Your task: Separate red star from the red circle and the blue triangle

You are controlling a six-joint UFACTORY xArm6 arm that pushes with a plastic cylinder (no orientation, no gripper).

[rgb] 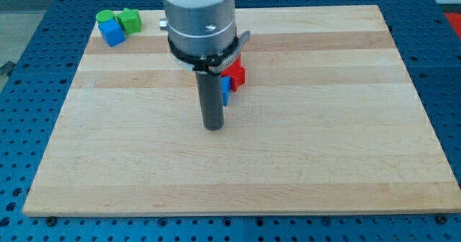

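My tip [213, 127] rests on the wooden board [324, 148] near the middle, slightly toward the view's bottom of a small cluster. A red block [235, 73], probably the red star, shows just to the right of the rod, partly hidden by the arm. A sliver of a blue block [225, 91], probably the blue triangle, shows against the rod's right side, below the red block. The red circle is not visible; the arm's body covers the area behind the cluster. My tip sits just below and left of the blue sliver.
At the board's top left corner stand a blue block [112, 32], a green block [130, 19] and a second green block [106, 16], close together. The arm's grey body [199, 19] blocks the top centre. A blue perforated table [439, 26] surrounds the board.
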